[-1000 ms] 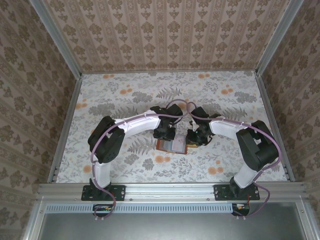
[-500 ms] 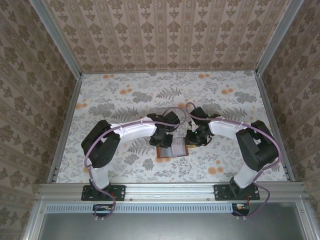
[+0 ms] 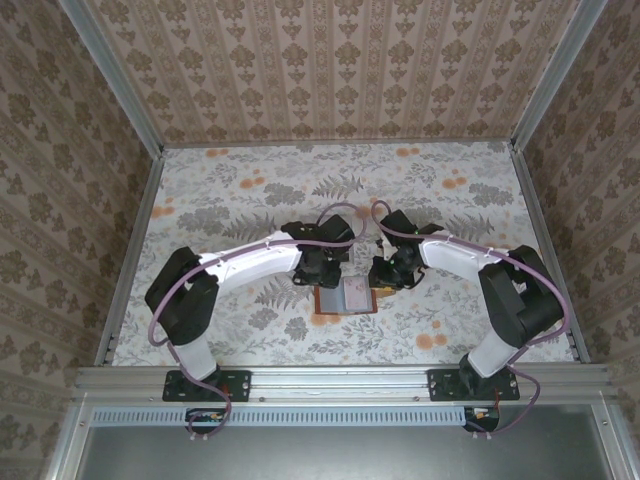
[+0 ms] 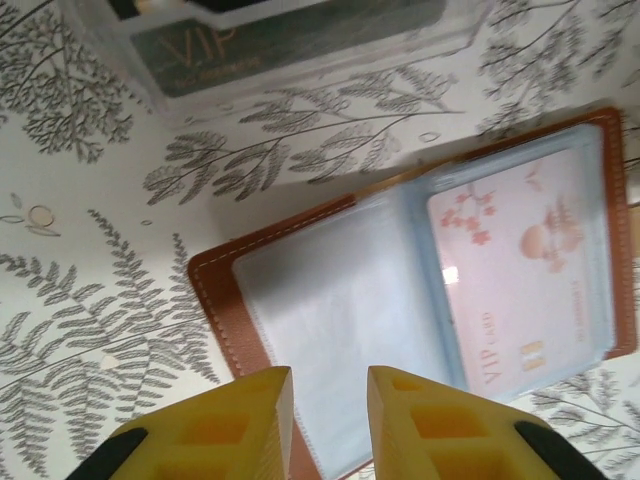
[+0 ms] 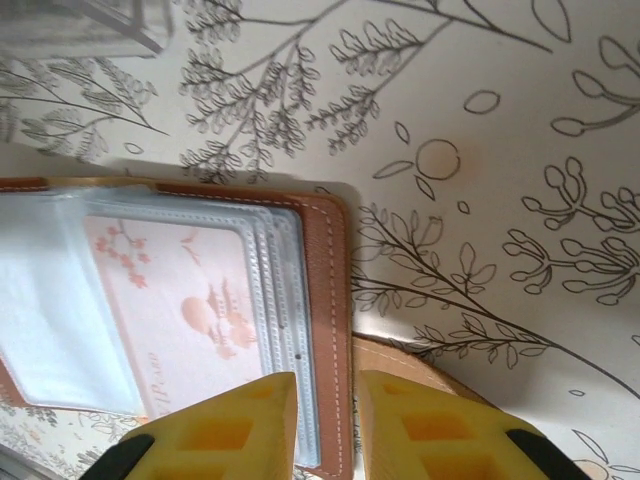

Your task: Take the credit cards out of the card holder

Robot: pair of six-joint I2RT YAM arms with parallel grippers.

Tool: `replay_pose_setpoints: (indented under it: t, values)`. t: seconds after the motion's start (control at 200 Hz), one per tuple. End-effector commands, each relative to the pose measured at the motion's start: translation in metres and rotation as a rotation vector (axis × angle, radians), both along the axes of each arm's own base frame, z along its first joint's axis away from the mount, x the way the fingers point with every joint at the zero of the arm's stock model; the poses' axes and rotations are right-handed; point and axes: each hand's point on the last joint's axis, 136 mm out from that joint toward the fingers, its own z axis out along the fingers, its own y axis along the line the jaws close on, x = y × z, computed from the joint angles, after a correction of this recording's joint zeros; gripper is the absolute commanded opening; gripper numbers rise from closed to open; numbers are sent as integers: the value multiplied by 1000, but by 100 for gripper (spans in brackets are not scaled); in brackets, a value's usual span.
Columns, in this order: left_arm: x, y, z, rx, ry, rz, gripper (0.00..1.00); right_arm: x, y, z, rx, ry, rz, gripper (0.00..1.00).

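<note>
The card holder [image 3: 345, 298] lies open on the flowered table, brown leather [image 4: 222, 300] framing clear sleeves. A pink credit card [image 4: 520, 265] sits in its right sleeve, and the left sleeve looks blank. My left gripper [image 4: 328, 375] hovers open over the left sleeve's near edge with nothing between its fingers. A dark credit card [image 4: 250, 45] lies in the clear tray [image 4: 455, 40] beyond the card holder. My right gripper [image 5: 328, 378] hovers part open over the card holder's right leather edge [image 5: 328, 260], beside the pink credit card [image 5: 180, 290]. Both grippers [image 3: 322, 272] [image 3: 384, 278] crowd the card holder from behind.
The strap tab [image 5: 420, 365] pokes out under my right fingers. A corner of the clear tray [image 5: 90, 25] lies beyond the card holder's far left. Metal rails and patterned walls bound the table, with open tabletop [image 3: 230, 190] to the left, right and behind.
My left arm's elbow has swung out to the left, its gripper has slid slightly left and its jaws have parted. More of the card holder shows. The right arm has hardly moved.
</note>
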Motion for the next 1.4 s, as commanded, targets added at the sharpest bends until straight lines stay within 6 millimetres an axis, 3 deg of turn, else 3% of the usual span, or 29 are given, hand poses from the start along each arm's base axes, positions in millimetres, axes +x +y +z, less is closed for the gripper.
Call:
replay_pose_setpoints:
  t: [0.0,0.125,0.28,0.925,1.395]
  values:
    - [4,-23,17,-145,8,17,25,0,11,13,55,2,10,26]
    - [3,-39,5,-244,61,42,24,-2,19,10,97,26,10,25]
    - [1,-46,-12,-309,110,75,23,2,29,5,138,29,14,25]
    - [-6,-32,-49,-273,179,103,22,-2,35,-18,159,80,19,24]
    - [-8,-27,-55,-239,180,102,17,-5,24,-26,96,83,13,22]
